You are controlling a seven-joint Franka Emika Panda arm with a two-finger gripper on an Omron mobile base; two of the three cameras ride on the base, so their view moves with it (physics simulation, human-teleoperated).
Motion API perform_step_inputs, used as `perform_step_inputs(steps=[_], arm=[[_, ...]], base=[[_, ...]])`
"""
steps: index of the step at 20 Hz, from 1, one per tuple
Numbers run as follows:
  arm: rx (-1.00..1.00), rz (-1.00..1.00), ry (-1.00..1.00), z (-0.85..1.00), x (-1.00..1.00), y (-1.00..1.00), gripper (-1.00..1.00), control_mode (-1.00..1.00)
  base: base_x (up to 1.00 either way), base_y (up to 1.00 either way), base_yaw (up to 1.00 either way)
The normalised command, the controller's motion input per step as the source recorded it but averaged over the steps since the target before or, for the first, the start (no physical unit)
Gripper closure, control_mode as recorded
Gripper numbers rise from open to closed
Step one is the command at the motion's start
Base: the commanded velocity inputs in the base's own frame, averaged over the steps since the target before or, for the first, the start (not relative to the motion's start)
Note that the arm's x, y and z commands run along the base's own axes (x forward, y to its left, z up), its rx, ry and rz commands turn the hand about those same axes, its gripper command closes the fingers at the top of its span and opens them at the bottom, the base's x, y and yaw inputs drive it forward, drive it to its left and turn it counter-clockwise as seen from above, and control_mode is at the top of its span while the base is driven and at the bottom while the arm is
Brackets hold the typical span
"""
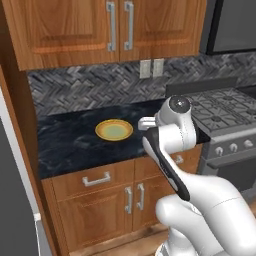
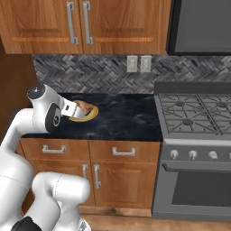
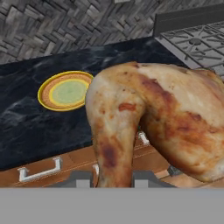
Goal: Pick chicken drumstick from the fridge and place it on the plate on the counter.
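One chicken drumstick (image 3: pixel 148 127) sits clamped between the gripper (image 3: pixel 111 177) jaws, its narrow end running down into the fingertips and its meaty bulk up and to the right. One plate (image 3: pixel 65 91) lies beyond it on the counter (image 3: pixel 30 127), far and left of the held meat, so the carry likely goes forward-left.
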Motion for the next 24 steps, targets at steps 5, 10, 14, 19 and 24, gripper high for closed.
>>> perform_step_inputs(steps=[5,10,14,19,24], arm=[[0.0,0.0,0.0,0.0,0.0,0.0,1.0,1.0],[0.0,0.0,0.0,0.0,0.0,0.0,1.0,1.0],[0.0,0.0,0.0,0.0,0.0,0.0,1.0,1.0],[0.0,0.0,0.0,0.0,0.0,0.0,1.0,1.0],[0.0,0.0,0.0,0.0,0.0,0.0,1.0,1.0]], base=[[0.5,0.0,0.07],[0.48,0.0,0.08],[0.5,0.0,0.1],[0.46,0.0,0.13],[0.41,0.0,0.14]])
